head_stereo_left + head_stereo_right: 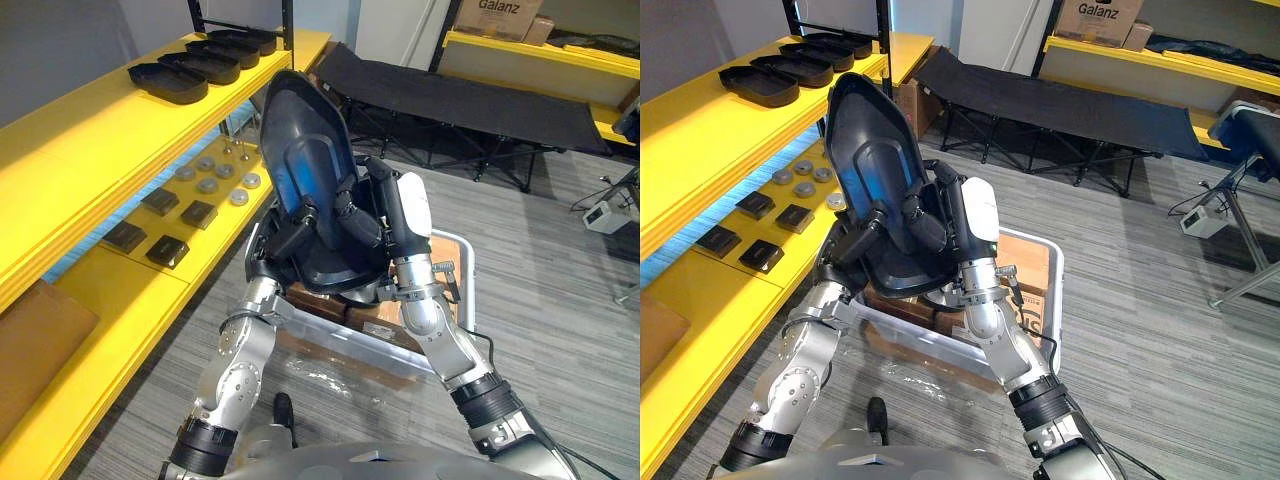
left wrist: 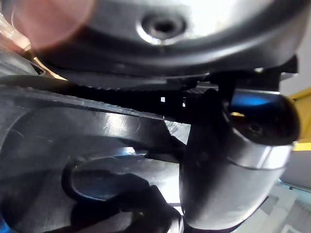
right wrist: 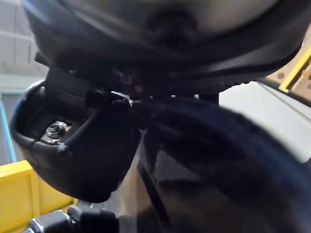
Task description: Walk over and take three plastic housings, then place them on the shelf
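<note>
I hold one large dark plastic housing (image 1: 305,140) upright in front of me, its hollow side facing me. My left hand (image 1: 290,240) grips its lower left part with curled fingers. My right hand (image 1: 385,215), with a white cover on its back, clasps the lower right edge. In the left wrist view the thumb (image 2: 233,160) presses against the glossy housing (image 2: 73,141). The right wrist view shows the thumb (image 3: 82,145) hooked over the housing (image 3: 209,160). Several more housings (image 1: 205,60) lie in a row on the top tier of the yellow shelf (image 1: 90,160) at the left.
Below my hands stands a clear plastic bin (image 1: 458,262) holding cardboard. The lower shelf tier carries small dark blocks (image 1: 165,225) and grey discs (image 1: 215,175). A black folding cot (image 1: 470,105) stands behind, on grey carpet. A second yellow shelf (image 1: 520,50) lines the back wall.
</note>
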You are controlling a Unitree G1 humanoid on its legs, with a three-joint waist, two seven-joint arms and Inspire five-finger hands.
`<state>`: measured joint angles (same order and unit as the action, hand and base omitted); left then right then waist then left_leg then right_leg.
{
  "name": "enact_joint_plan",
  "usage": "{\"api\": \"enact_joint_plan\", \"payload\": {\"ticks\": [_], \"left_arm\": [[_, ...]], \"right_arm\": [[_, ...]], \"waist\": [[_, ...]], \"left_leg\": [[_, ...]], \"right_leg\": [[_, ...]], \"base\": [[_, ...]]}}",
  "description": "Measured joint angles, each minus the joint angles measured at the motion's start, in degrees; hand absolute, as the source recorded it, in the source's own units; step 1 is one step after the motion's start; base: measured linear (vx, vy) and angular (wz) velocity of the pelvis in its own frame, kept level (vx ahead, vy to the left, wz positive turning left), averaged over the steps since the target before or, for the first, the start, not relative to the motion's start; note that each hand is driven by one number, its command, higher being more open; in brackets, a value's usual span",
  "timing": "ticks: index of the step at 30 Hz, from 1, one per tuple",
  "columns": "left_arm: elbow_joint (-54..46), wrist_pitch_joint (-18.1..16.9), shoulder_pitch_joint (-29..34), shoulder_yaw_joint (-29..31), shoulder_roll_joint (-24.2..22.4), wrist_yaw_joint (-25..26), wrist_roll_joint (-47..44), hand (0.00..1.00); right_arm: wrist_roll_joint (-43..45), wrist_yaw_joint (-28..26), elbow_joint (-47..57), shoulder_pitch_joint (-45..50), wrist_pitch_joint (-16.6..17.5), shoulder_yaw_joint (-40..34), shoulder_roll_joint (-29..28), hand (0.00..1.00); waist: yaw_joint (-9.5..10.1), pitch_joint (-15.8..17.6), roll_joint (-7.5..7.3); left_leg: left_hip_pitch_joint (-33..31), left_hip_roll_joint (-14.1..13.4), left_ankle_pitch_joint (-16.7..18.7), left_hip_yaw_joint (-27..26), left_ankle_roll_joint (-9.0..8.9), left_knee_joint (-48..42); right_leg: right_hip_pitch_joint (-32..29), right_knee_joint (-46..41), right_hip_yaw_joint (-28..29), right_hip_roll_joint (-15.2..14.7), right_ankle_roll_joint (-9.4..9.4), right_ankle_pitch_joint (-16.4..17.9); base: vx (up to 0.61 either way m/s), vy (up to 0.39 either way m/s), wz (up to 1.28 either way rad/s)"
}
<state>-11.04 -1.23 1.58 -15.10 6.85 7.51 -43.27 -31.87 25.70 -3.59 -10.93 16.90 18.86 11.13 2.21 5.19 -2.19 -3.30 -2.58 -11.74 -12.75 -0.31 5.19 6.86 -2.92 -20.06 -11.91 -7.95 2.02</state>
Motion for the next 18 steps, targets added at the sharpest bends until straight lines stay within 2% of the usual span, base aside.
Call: {"api": "enact_joint_plan", "payload": {"ticks": [4, 7, 10, 11, 15, 18], "left_arm": [[0.00, -0.17, -0.67, -0.07, 0.14, 0.00, 2.54, 0.00], [0.00, -0.88, -1.47, -0.32, 0.10, 0.42, 4.94, 0.00], [-0.71, -2.42, -1.99, -1.04, -0.85, 4.04, 12.48, 0.00], [-1.73, -2.45, -1.92, -1.09, -1.93, 7.49, 20.05, 0.00], [-3.88, -4.16, -1.64, 1.05, -2.57, 13.75, 32.18, 0.00], [-4.97, -6.27, -1.54, 3.06, -2.54, 18.12, 46.50, 0.00]], "right_arm": [[5.66, -0.46, 0.12, 1.04, 2.42, 1.33, 0.05, 1.00], [7.04, -0.55, 1.21, 1.07, 2.11, 1.28, 0.16, 1.00], [8.06, -0.90, 2.54, 1.09, 0.81, 0.97, 0.23, 1.00], [7.79, -0.64, 3.35, 1.12, 0.73, 0.11, 0.29, 1.00], [7.99, -0.04, 6.76, 1.87, 0.44, -3.74, 0.84, 1.00], [8.70, 0.08, 10.34, 4.56, 1.12, -5.43, 2.05, 1.00]], "waist": [[-0.76, -0.04, -0.06], [-0.95, -0.04, -0.05], [-0.89, -0.05, -0.02], [-0.86, -0.03, 0.03], [-0.92, -0.04, 0.19], [-0.89, -0.19, 0.54]], "left_leg": [[0.00, -0.01, 0.03, -0.09, -0.04, 0.00], [0.05, -0.03, 0.04, -0.16, -0.06, -0.01], [0.15, -0.04, 0.09, -0.20, -0.10, 0.00], [0.15, -0.06, 0.10, -0.20, -0.12, -0.01], [0.17, -0.07, 0.17, -0.19, -0.17, -0.01], [0.16, -0.06, 0.29, -0.21, -0.20, 0.00]], "right_leg": [[0.01, -0.06, 0.08, 0.01, 0.01, 0.00], [0.00, -0.06, 0.16, 0.01, 0.01, 0.00], [0.03, -0.06, 0.25, 0.01, 0.00, 0.01], [0.03, -0.05, 0.26, 0.03, 0.00, 0.01], [0.08, -0.02, 0.27, 0.06, 0.00, 0.02], [0.07, 0.01, 0.31, 0.06, 0.02, 0.05]], "base": [[0.00, 0.000, 0.00], [0.00, 0.000, 0.00], [0.00, 0.000, 0.00], [0.00, 0.000, 0.00], [0.00, 0.000, 0.00], [0.00, 0.000, 0.00]]}}
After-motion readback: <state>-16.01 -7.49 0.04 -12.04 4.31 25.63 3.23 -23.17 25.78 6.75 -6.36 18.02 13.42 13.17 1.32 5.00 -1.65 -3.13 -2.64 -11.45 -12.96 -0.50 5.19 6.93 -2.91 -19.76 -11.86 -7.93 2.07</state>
